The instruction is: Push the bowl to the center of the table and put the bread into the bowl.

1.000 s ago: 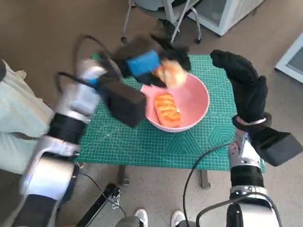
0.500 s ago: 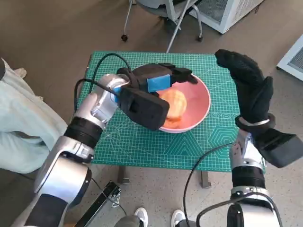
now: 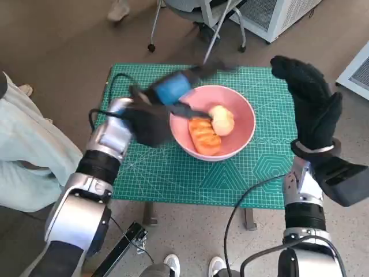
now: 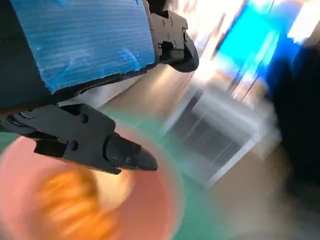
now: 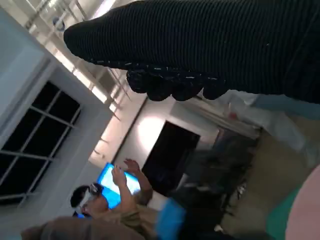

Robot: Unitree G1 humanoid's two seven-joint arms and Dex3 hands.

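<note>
Left hand (image 3: 173, 89) blurred, apparently released, above bowl's (image 3: 245, 130) far-left rim; both bread (image 3: 222, 119) pieces inside. Lift clear without nudging it.

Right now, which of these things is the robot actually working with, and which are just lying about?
Part of the job:
- pink bowl
- two pieces of bread in it: a ridged orange one and a pale round one
- left hand, blurred over the bowl's rim, empty
- right hand, raised and open

Just around:
- green cutting mat
- chair legs
- white cabinet
</note>
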